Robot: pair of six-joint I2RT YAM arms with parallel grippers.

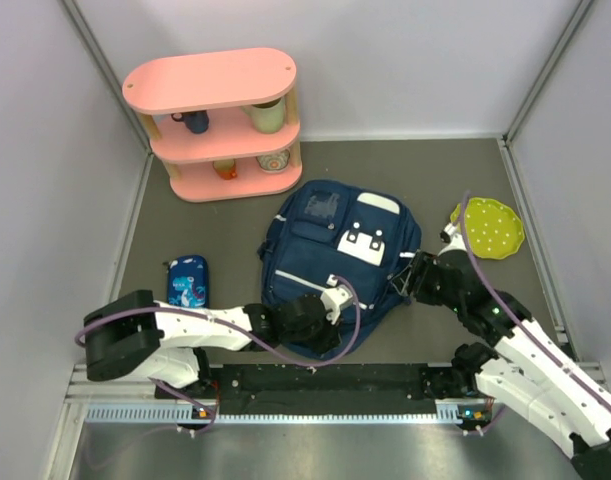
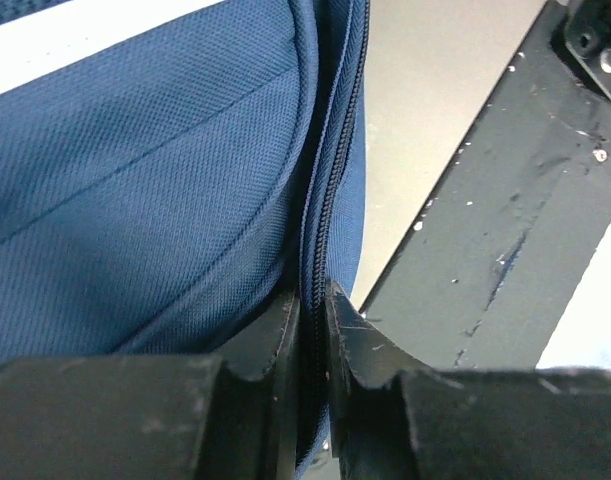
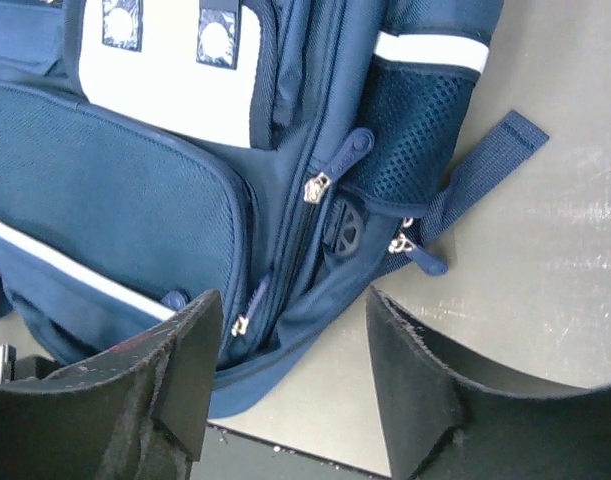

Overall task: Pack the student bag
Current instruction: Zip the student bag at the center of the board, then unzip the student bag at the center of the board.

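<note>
Left gripper (image 2: 310, 335) has its fingers drawn almost together, pinching the zipper seam (image 2: 330, 180) at the near edge of the student bag (image 1: 315, 215). The pinch looks meant to anchor the fabric so that the zip line stays taut while the other arm works. Right gripper (image 3: 293, 320) hovers with its jaws well apart just off the bag's right side, over the table (image 1: 225, 240) and gripping nothing. In its wrist view it faces a metal zipper pull (image 3: 316, 187) beside the mesh side pocket (image 3: 410, 135), probably lined up to take that pull and open a compartment. A loose strap end (image 3: 485, 160) lies on the table next to the pocket.

The bag lies flat, front up, in the middle of the table between the two arms, and its zippers look closed in these views. A small blue pencil case (image 1: 187, 280) lies apart to its left, a green dotted plate (image 1: 490, 228) to its right, and a pink shelf (image 1: 210, 85) stands behind it.

No brand name or writing is legible: the white patch (image 3: 165, 70) carries only small dark shapes, and the pencil case's print is too small to read.
</note>
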